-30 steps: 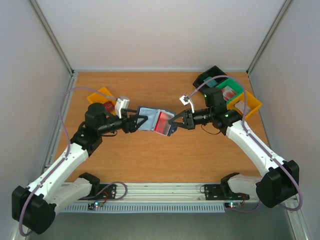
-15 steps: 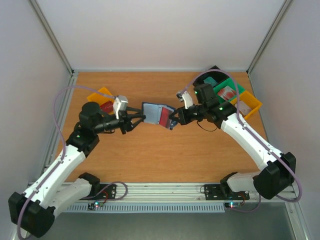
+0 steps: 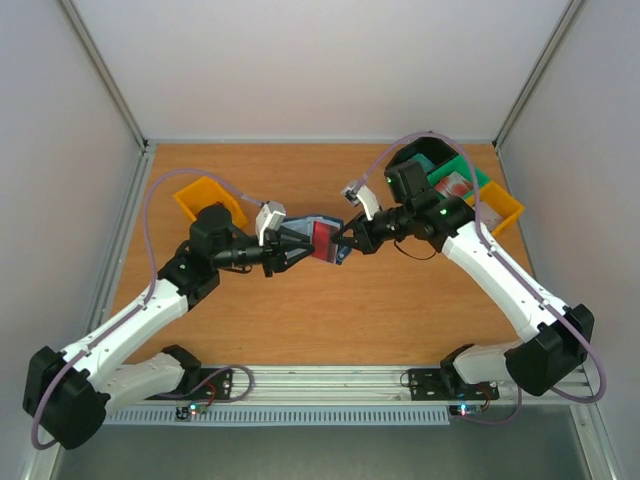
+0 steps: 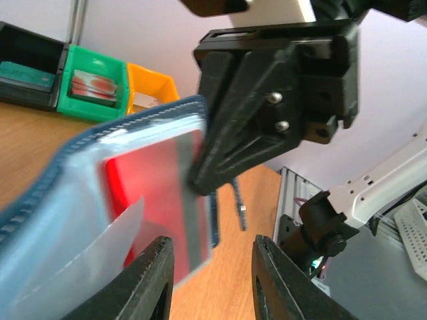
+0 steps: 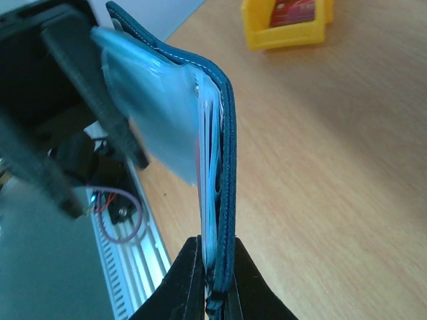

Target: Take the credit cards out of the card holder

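Navy card holder (image 5: 225, 153) up off the table (image 5: 333, 167), between my two arms.
My right gripper (image 5: 213, 267) clamps its edge; my left gripper (image 4: 213, 252) has jaws parted, straddling the red card (image 4: 150, 200).

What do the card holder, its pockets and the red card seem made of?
Card holder: navy fabric or faux leather, matte, pale edge stitching. Inner pockets: likely soft clear plastic, glossy. Red card: probably stiff plastic, smooth.

wooden table (image 3: 330, 310) | left yellow bin (image 3: 203, 196) | black bin (image 3: 424, 157) | green bin (image 3: 464, 177) | right yellow bin (image 3: 503, 212)
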Motion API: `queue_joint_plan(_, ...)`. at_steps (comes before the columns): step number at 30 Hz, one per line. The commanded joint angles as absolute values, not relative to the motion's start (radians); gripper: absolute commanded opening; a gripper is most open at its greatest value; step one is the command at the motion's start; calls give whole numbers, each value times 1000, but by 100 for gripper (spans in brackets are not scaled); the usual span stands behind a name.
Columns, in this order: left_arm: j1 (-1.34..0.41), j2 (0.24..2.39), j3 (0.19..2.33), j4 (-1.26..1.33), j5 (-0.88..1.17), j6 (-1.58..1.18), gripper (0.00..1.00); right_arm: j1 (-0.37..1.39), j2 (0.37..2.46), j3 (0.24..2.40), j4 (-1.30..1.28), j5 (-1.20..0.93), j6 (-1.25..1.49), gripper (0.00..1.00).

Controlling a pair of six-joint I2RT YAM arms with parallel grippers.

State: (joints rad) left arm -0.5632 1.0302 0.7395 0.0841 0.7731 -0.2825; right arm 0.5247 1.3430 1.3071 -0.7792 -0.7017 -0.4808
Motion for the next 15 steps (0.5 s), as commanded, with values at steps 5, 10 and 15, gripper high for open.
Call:
queue_joint_plan(5, -564, 999, 739, 18, 784, -174, 33, 528, 1285, 1323, -815, -894, -637, 1)
queue_joint_plan(10, -568, 1012, 728, 70, 813, -190, 35, 529, 1268, 1305, -748, -939, -632, 1)
queue_joint_plan(15, -576, 1025, 714, 172, 853, -225, 38, 540, 1261, 1291, -701, -970, -652, 1)
